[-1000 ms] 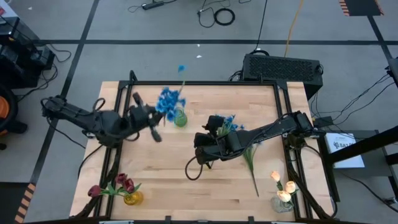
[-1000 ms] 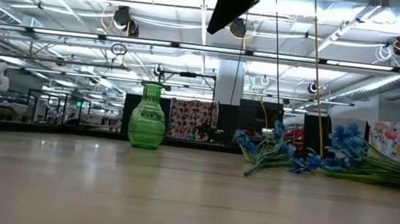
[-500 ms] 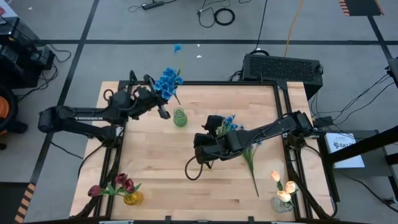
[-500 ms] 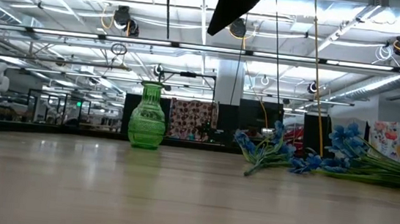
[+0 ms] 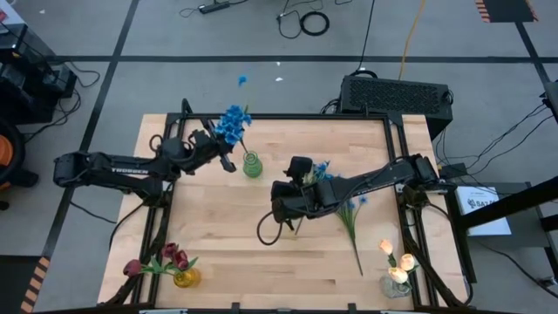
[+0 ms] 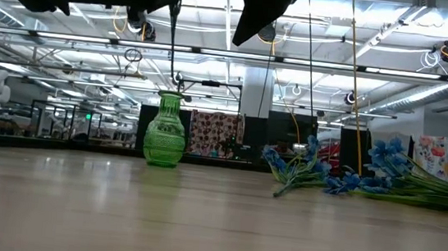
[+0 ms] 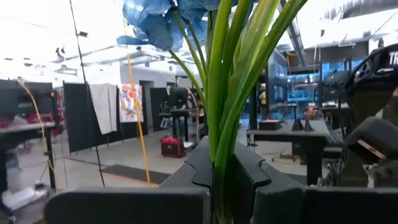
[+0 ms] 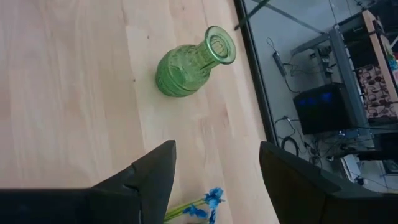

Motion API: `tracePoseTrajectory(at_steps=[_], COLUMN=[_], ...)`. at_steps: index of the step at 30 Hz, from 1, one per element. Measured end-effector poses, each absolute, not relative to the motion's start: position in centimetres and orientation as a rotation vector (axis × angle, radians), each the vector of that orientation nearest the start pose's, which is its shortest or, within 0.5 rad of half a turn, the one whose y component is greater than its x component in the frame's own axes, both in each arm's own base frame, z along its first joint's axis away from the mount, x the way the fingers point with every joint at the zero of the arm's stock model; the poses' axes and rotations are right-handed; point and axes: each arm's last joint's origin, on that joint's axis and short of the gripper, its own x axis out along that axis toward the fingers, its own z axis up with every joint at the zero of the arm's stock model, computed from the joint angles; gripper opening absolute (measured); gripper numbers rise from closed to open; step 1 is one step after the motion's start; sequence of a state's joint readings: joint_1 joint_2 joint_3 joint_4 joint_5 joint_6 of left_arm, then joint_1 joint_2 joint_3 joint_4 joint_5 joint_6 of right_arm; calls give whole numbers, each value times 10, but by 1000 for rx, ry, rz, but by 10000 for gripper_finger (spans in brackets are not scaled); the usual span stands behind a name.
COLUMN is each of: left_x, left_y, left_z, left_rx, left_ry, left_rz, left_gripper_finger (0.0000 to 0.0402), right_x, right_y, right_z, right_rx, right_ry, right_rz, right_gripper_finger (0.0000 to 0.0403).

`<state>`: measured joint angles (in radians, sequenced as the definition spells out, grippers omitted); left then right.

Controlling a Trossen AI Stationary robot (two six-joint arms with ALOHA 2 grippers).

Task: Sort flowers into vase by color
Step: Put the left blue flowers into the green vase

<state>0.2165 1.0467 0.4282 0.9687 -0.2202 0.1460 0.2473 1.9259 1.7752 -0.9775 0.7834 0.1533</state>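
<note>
left gripper [image 5: 228, 160] clamped on blue flowers [image 5: 233, 123] beside green vase [image 5: 252, 165]; right gripper [image 8: 214, 168] spread, empty

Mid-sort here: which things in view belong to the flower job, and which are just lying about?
Job:
- blue bunch clamped in left gripper, stems hanging above green vase
- loose blue flowers on table near open right gripper
- red tulips in yellow vase
- cream tulips in clear vase

Lying about:
- black case behind table
- floor cables
</note>
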Motion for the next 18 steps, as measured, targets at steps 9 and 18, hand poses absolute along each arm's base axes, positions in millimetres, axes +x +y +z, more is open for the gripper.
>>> tracePoseTrajectory(at_steps=[9, 18], left_x=[193, 198], left_y=[54, 56], left_z=[248, 239], left_rx=[102, 78], left_ry=[-338, -368], left_rz=[501, 509], left_gripper_finger=[24, 24], right_x=[394, 397], right_y=[79, 76], right_z=[294, 295], right_rx=[-417, -433], right_ry=[944, 930], right_rz=[-549, -539], right_gripper_finger=[224, 224])
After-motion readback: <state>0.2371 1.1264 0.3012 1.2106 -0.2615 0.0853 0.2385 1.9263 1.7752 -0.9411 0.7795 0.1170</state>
